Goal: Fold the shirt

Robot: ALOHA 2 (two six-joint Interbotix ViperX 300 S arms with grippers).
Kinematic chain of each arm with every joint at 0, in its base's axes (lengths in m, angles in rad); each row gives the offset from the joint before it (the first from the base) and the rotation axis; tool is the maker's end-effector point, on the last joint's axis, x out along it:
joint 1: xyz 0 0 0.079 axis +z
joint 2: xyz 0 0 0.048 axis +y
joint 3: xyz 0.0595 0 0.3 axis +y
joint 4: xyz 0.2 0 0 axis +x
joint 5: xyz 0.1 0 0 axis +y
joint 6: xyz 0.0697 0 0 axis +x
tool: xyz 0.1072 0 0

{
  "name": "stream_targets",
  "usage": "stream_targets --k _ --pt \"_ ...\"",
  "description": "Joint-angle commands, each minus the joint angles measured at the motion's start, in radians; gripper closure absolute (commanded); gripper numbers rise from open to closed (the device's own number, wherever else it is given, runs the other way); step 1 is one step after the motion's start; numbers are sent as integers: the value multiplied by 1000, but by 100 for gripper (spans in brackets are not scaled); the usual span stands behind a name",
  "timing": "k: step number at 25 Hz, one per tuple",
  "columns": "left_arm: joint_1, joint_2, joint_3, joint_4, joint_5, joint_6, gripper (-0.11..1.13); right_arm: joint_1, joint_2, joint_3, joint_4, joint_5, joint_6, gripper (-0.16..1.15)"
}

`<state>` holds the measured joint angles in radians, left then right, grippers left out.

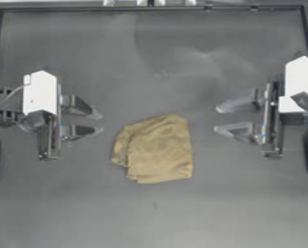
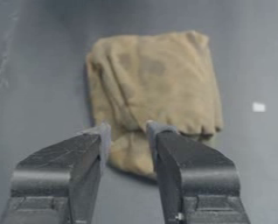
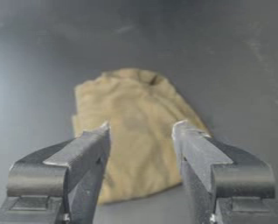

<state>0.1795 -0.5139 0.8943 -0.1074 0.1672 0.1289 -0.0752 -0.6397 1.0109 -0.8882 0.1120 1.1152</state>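
Observation:
The tan shirt (image 1: 155, 148) lies folded into a small, layered bundle near the middle of the dark table. Its neckband is hidden. My left gripper (image 1: 97, 122) hovers to the left of the bundle, apart from it, open and holding nothing. From the left wrist view the shirt (image 2: 153, 92) sits just beyond the left gripper (image 2: 127, 130). My right gripper (image 1: 218, 118) stands open to the right of the bundle, clear of it. In the right wrist view the shirt (image 3: 132, 127) shows between and beyond the right gripper (image 3: 142, 129).
The dark table (image 1: 150, 58) stretches bare behind the bundle, bounded by a raised rim along the back. A tiny white speck (image 2: 258, 106) lies on the surface beside the shirt.

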Motion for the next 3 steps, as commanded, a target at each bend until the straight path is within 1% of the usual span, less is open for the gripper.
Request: stream_targets --k 1,3 --pt "6 -57 11 -17 -3 -2 29 3 -28 -2 17 2 -2 15" --pt "9 -75 23 -25 -3 -2 29 2 -32 2 20 6 -2 13"
